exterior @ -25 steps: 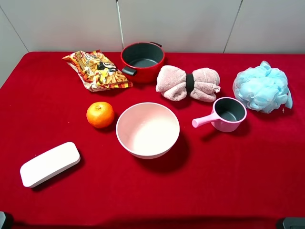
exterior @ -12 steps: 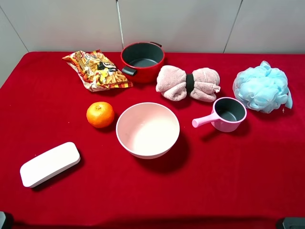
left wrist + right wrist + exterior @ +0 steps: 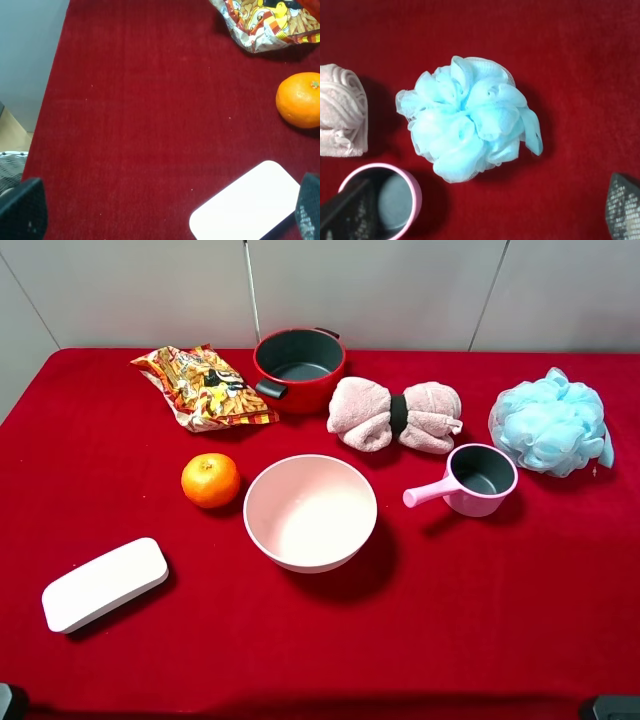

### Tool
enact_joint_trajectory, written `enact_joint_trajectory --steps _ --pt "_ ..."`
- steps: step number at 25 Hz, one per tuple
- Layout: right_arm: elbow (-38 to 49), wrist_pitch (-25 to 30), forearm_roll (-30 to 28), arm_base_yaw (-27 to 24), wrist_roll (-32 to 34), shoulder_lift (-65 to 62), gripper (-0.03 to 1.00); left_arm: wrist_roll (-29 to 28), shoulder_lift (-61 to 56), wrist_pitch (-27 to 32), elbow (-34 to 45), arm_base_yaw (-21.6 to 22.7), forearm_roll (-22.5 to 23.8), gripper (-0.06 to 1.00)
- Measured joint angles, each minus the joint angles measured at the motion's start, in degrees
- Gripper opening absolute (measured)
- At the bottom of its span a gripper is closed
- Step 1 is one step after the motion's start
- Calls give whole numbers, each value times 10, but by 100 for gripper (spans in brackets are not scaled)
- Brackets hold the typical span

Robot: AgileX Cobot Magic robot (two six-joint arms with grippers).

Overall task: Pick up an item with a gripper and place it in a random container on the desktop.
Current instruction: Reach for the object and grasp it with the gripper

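Note:
The light blue mesh bath pouf (image 3: 550, 422) lies on the red cloth desktop (image 3: 480, 610) at the far right; it fills the middle of the right wrist view (image 3: 470, 120). The large pale pink bowl (image 3: 310, 511) stands empty at the centre. My right gripper (image 3: 482, 212) is open above the cloth, with the pouf in front of its spread fingers and not touching them. My left gripper (image 3: 165, 210) is open and empty at the near left of the table, short of the white box (image 3: 245, 210). Neither gripper shows in the exterior view.
A red pot (image 3: 298, 368), a snack bag (image 3: 205, 387) and a rolled pink towel (image 3: 395, 415) lie along the back. A pink handled scoop (image 3: 475, 480) sits just left of the pouf. An orange (image 3: 210, 480) and a white box (image 3: 104, 583) lie at the left.

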Motion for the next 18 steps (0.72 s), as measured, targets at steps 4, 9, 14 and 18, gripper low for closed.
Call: enact_joint_trajectory --steps 4,9,14,18 --pt "-25 -2 1 0 0 60 69 0 0 0 0 0 0 99" --pt "-41 -8 6 0 -2 132 69 0 0 0 0 0 0 99" --pt "-44 -30 15 0 -2 194 69 0 0 0 0 0 0 99" --pt "-44 -56 20 0 -9 240 69 0 0 0 0 0 0 99"
